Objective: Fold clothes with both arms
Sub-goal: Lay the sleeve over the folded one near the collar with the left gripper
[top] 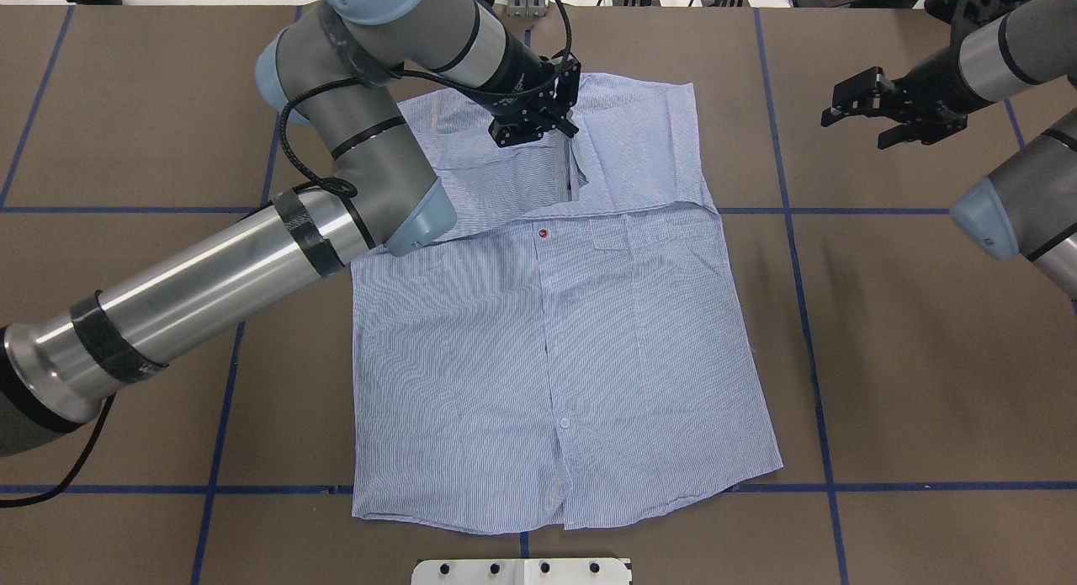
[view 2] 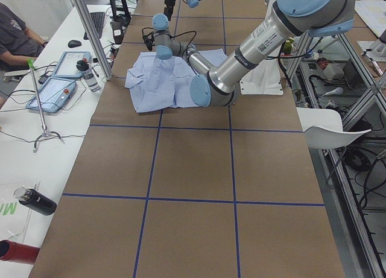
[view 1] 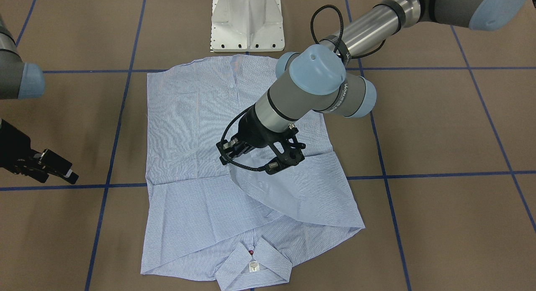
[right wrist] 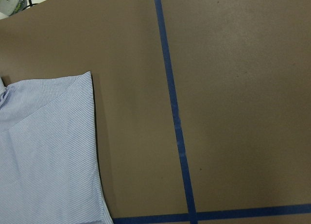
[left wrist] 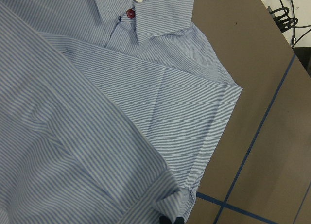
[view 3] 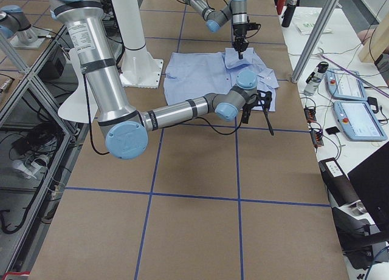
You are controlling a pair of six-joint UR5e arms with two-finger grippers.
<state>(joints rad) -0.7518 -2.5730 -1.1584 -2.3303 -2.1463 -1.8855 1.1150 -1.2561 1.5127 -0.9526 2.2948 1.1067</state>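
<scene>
One shirt (view 1: 188,127) neck label (view 1: 253,266): front view, not overhead.

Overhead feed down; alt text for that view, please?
Blue striped shirt lies flat on the brown table, one sleeve folded across its collar end. The left pincer seems to pinch that sleeve over the shirt; the right pincer hangs open beside it.

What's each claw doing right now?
Left claw: closed on a fold of the shirt, held well above the table.
Right claw: open, empty, off to the side.
</scene>
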